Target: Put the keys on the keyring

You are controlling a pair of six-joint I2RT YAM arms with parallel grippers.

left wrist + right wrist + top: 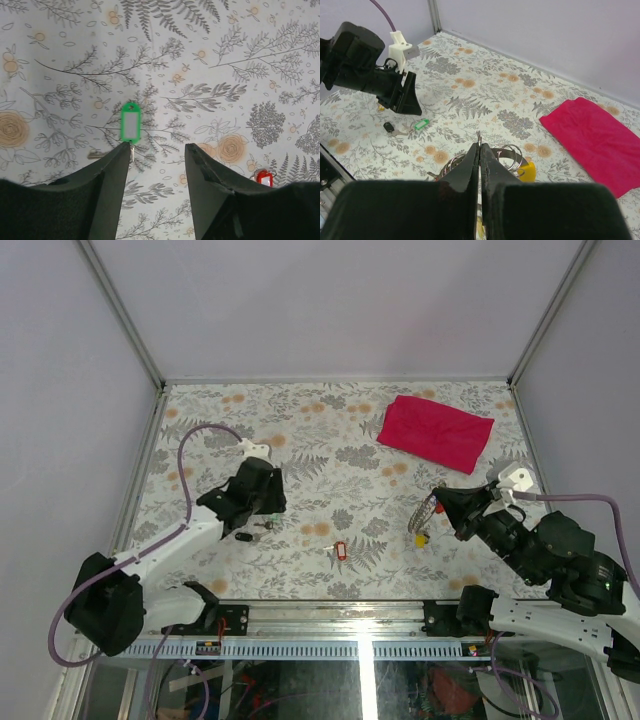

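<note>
Honestly, right-wrist view's showing right gripper [480, 146] clamping keyring [507, 152]; left gripper's [157, 146] hanging half-open, empty, by green key [130, 122] lying two-to-eight.

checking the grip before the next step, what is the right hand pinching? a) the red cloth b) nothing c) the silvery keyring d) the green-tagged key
c: the right hand is shut on the keyring. A thin wire loop pokes up between its closed fingers, and the ring coils and yellow tag sit just past them.
</note>
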